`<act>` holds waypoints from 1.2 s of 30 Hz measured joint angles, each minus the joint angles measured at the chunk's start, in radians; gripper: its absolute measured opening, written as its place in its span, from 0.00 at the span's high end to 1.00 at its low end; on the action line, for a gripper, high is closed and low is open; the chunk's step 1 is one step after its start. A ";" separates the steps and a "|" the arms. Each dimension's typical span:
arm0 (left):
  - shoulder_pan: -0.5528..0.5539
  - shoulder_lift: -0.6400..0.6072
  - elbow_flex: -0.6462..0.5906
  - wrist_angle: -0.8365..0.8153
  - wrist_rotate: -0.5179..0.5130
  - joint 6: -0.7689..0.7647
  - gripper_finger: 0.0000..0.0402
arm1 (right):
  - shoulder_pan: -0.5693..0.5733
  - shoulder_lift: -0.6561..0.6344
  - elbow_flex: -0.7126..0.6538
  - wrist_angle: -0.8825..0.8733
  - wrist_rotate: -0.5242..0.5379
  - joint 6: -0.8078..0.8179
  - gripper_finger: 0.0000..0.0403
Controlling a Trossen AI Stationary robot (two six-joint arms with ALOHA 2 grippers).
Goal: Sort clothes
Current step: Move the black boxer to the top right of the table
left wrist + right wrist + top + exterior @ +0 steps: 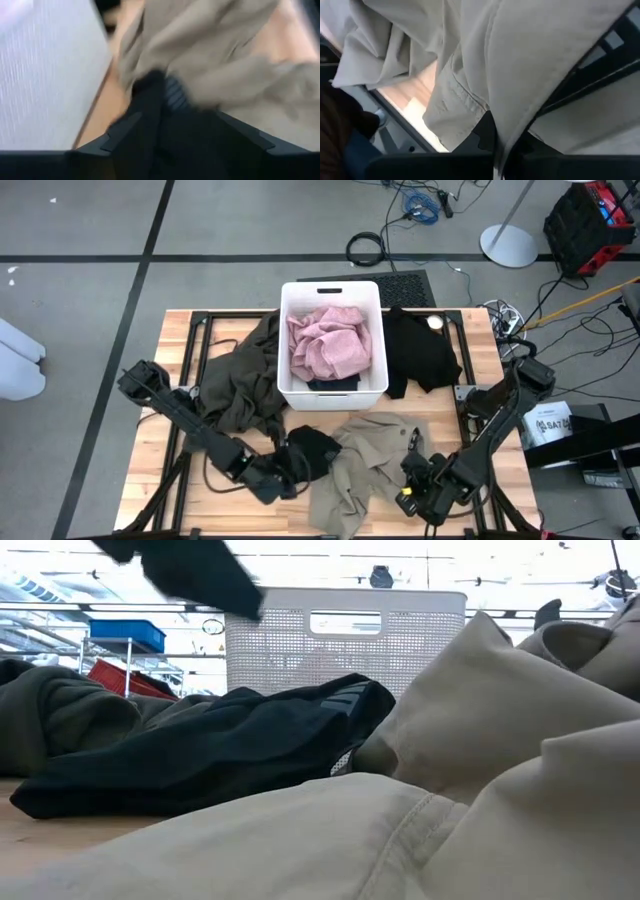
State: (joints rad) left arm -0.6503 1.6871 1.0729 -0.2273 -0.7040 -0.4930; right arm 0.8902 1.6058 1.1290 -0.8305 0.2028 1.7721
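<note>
- High view: left gripper [275, 475] is above the small black garment [315, 448] near the table's front edge, just left of the khaki garment [365, 470].
- Right gripper [418, 492] sits at the khaki's right side; its wrist view shows khaki fabric pinched between its fingers.
- Pink garment [328, 340] lies in the white bin [372, 395], covering something dark.

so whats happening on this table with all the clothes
A two-armed robot is sorting clothes. The left gripper is above a black garment at the table's front, and the right gripper is closed on the khaki garment beside it. The white bin already holds a pink garment. An olive garment and another black one lie either side.
</note>
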 joint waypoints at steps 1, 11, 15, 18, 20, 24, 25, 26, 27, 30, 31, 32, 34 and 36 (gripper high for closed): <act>0.011 0.000 0.000 -0.046 0.011 -0.043 0.40 | -0.005 0.003 0.000 0.003 0.001 0.000 1.00; 0.059 0.008 0.000 -0.161 0.079 -0.122 0.40 | -0.041 -0.006 0.043 0.026 -0.053 -0.086 0.71; 0.080 0.028 0.000 -0.157 0.108 -0.105 0.40 | -0.041 -0.007 0.087 0.031 -0.125 -0.114 0.57; 0.097 0.054 0.000 -0.156 0.135 -0.099 0.40 | -0.046 -0.007 0.126 0.003 -0.132 -0.120 0.49; 0.110 0.078 0.000 -0.157 0.159 -0.094 0.40 | -0.053 -0.007 0.163 -0.033 -0.130 -0.126 0.46; 0.125 0.116 0.000 -0.159 0.165 -0.069 0.41 | -0.059 -0.007 0.252 -0.102 -0.102 -0.164 0.45; 0.127 0.123 0.000 -0.162 0.165 -0.069 0.42 | -0.058 -0.007 0.276 -0.114 -0.090 -0.177 0.45; 0.129 0.127 0.000 -0.167 0.165 -0.071 0.44 | -0.058 -0.007 0.300 -0.118 -0.076 -0.190 0.45; 0.131 0.128 0.000 -0.174 0.165 -0.073 0.47 | -0.058 -0.007 0.324 -0.122 -0.068 -0.207 0.46; 0.134 0.128 0.000 -0.183 0.127 -0.077 0.62 | -0.058 -0.007 0.386 -0.126 -0.039 -0.278 0.46; 0.134 0.124 0.000 -0.183 0.106 -0.077 0.68 | -0.058 -0.007 0.406 -0.131 -0.018 -0.304 0.46; 0.134 0.119 0.000 -0.183 0.091 -0.076 0.75 | -0.058 -0.007 0.426 -0.137 0.005 -0.331 0.46; 0.125 0.104 0.000 -0.179 0.065 -0.073 0.91 | -0.057 -0.008 0.453 -0.143 0.078 -0.412 0.47; 0.112 0.094 0.006 -0.182 0.033 -0.056 0.96 | -0.057 -0.009 0.465 -0.140 0.190 -0.525 0.47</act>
State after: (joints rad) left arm -0.5386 1.7808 1.0790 -0.4097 -0.6712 -0.5488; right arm 0.8330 1.5970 1.5936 -0.9702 0.3924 1.2475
